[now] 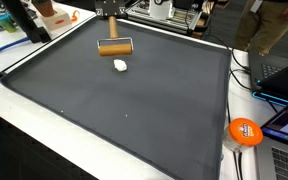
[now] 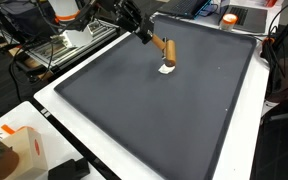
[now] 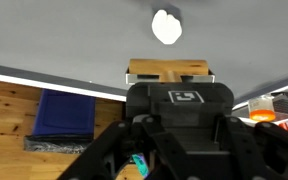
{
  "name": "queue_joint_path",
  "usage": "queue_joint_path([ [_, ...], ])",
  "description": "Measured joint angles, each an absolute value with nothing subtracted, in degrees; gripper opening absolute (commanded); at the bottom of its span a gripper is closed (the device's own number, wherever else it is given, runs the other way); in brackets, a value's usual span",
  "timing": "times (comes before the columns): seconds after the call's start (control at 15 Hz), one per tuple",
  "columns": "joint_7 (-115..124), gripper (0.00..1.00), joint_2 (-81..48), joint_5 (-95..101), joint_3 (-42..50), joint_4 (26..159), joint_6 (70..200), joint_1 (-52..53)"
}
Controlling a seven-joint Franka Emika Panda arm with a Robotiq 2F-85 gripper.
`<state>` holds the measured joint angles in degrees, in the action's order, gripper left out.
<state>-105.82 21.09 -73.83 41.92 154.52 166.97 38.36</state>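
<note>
The gripper [image 1: 112,8] has its jaws clamped on a wooden roller [image 1: 115,47], near the far edge of the dark mat [image 1: 134,115] in an exterior view. A small white lump [image 1: 120,65] lies on the mat just beside the roller. The wrist view shows a square black-and-white marker [image 3: 187,97] on the gripper's housing. The orange lid of a clear jar on the white table [image 1: 44,130], by the mat's near corner, bears white print too small to read.

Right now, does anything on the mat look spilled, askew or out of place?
Nothing stands out. The gripper holds a wooden roller; a small white lump lies on the dark mat beside it. No spill or damage shows.
</note>
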Motion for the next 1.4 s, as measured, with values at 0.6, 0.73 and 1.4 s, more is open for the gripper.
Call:
queue_joint_path([
  [0.6,-114.1,0.22,21.5,-79.1,43.7,156.7,165.1,39.2],
  [0.73,-115.5,0.22,21.5,-80.0,44.0,157.3,164.7,39.3],
  [1.4,-120.5,0.22,21.5,-83.3,45.0,157.5,161.8,39.4],
])
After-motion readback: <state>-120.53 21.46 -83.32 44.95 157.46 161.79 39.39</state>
